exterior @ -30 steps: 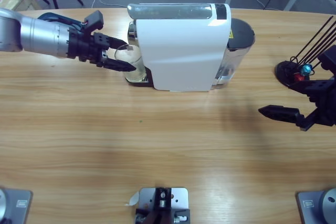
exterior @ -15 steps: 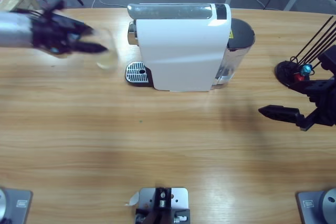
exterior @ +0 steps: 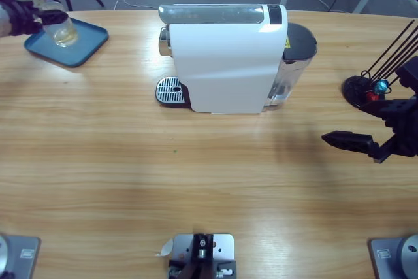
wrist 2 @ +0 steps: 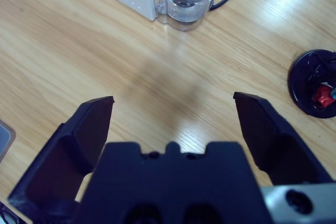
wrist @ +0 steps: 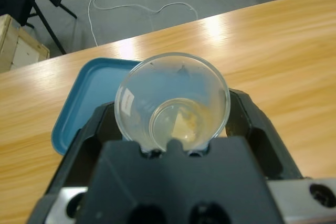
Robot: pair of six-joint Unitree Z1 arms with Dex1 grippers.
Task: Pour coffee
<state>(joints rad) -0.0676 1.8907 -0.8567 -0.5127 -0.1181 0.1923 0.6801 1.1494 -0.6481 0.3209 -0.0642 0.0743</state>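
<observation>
upright, mouth up, the glass (wrist: 172, 103) with pale coffee (wrist: 185, 125) sits clamped in the left gripper (wrist: 173, 129) over the tray (exterior: 83, 40), at 10 o'clock from the machine (exterior: 225, 57); right gripper (wrist 2: 173, 111) spread, bare.

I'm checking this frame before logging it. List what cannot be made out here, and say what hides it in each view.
- Whether the glass cup rests on the blue tray or hangs above it: high view, the steep angle hides any gap under its base.
- Left arm: cut off by the high view's left edge.
- Cup's base and grip: left wrist view, gripper body hides them.
- How much coffee there is: too faint.
- Rack: cut by the right wrist view's edge.
</observation>
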